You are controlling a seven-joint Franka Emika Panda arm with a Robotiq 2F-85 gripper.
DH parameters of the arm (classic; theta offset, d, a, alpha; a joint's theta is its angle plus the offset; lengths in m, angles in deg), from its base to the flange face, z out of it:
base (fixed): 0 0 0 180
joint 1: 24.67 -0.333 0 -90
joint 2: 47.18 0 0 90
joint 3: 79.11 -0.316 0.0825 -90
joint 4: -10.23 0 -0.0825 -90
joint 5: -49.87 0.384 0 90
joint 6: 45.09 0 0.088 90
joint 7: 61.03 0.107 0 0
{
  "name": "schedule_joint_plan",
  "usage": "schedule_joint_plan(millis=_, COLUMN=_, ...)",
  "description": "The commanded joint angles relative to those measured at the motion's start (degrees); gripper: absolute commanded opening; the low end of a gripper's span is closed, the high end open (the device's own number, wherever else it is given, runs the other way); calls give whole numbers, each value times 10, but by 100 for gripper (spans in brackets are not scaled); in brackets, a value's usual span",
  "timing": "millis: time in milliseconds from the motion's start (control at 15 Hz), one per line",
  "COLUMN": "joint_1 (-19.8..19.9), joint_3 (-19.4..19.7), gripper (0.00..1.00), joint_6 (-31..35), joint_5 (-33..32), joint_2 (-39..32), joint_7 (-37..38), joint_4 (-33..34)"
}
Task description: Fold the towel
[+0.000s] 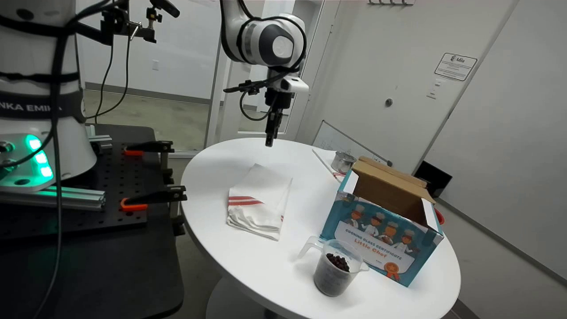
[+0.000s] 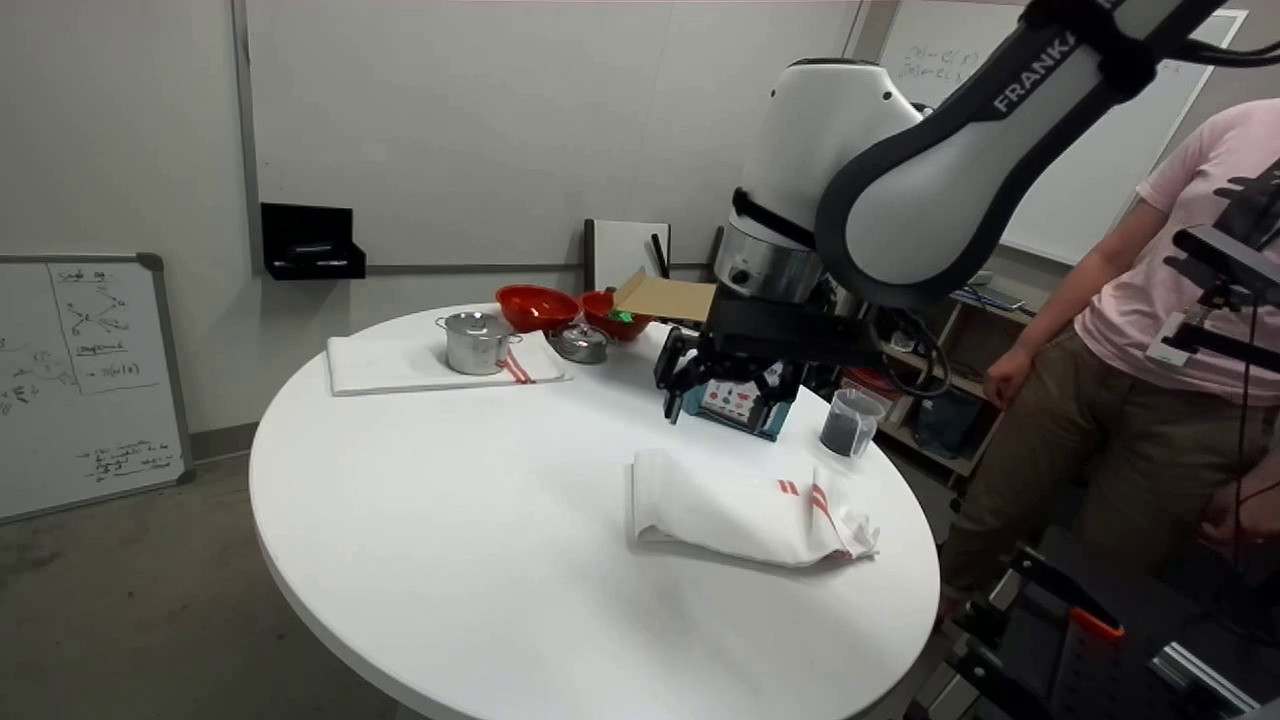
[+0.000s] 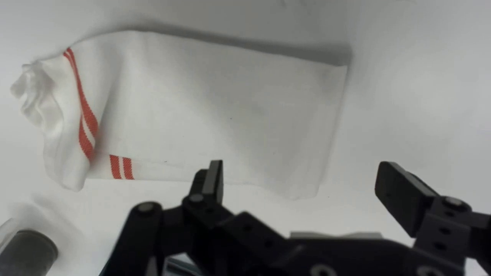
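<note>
The white towel [image 1: 261,199] with red stripes lies on the round white table, folded into a rough rectangle. It also shows in an exterior view [image 2: 730,510] and in the wrist view [image 3: 230,107]. Its striped end is bunched and wrinkled, with a part turned over. Its plain end lies fairly flat with straight edges. My gripper [image 1: 269,144] hangs in the air above the table, apart from the towel. In the wrist view the gripper [image 3: 301,168] is open with nothing between its fingers, and the towel's plain-end corner appears between them. It also shows in an exterior view [image 2: 716,412].
A colourful cardboard box [image 1: 376,235] stands open on the table, with a clear measuring cup [image 1: 334,270] of dark bits beside it. A second folded striped cloth [image 2: 390,365] bears a metal pot [image 2: 477,345]. A lid [image 2: 580,343] and red bowls [image 2: 537,306] stand near it.
</note>
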Motion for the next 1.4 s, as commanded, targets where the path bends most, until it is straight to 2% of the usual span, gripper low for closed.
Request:
schedule_joint_plan(millis=0, joint_1=19, joint_3=-26, gripper=100, joint_6=-15, joint_5=34, joint_2=-62, joint_7=-10, joint_4=62)
schedule_joint_plan(millis=467, joint_1=33, joint_3=-39, gripper=100, joint_6=-25, joint_5=79, joint_2=-173, joint_7=-39, joint_4=162)
schedule_joint_plan(millis=1133, joint_1=43, joint_3=-43, gripper=100, joint_6=-63, joint_5=116, joint_2=-263, joint_7=-82, joint_4=263)
schedule_joint_plan(millis=1200, joint_1=43, joint_3=-41, gripper=95, joint_6=-68, joint_5=117, joint_2=-269, joint_7=-83, joint_4=271)
schedule_joint_plan(millis=1267, joint_1=45, joint_3=-42, gripper=73, joint_6=-71, joint_5=120, joint_2=-273, joint_7=-85, joint_4=277)
schedule_joint_plan(millis=1333, joint_1=45, joint_3=-40, gripper=71, joint_6=-75, joint_5=120, joint_2=-277, joint_7=-84, joint_4=283)
